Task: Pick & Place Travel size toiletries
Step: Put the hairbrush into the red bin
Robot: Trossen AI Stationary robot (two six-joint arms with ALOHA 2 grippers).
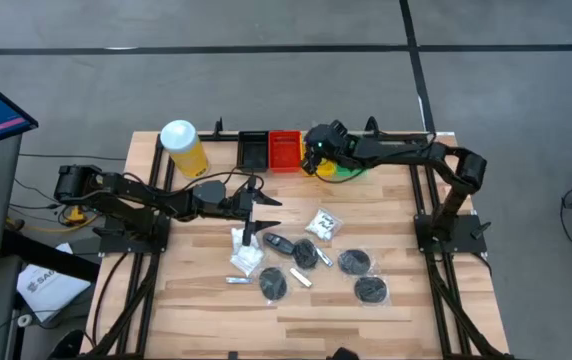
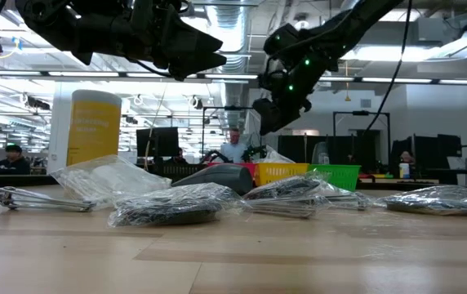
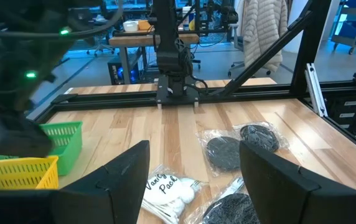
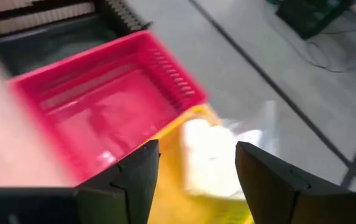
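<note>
Travel size toiletries lie in the middle of the table: white sachets (image 1: 324, 224) (image 1: 246, 255), black discs in clear wrap (image 1: 354, 262) (image 1: 274, 283), a black oval case (image 1: 281, 243) and thin silver tubes (image 1: 238, 281). My right gripper (image 1: 316, 150) (image 4: 196, 168) is open above the small trays at the far edge. Below its fingers, a white sachet (image 4: 210, 155) lies in the yellow tray (image 4: 165, 199), beside the red tray (image 4: 103, 99). My left gripper (image 1: 269, 203) (image 3: 193, 180) is open and hovers level over the table's middle, holding nothing.
A tall yellow canister with a white lid (image 1: 182, 146) stands at the far left. The black tray (image 1: 253, 150), red tray (image 1: 284, 150), yellow tray (image 1: 324, 168) and green tray (image 1: 351, 170) stand in a row along the far edge. Metal frame rails border both table sides.
</note>
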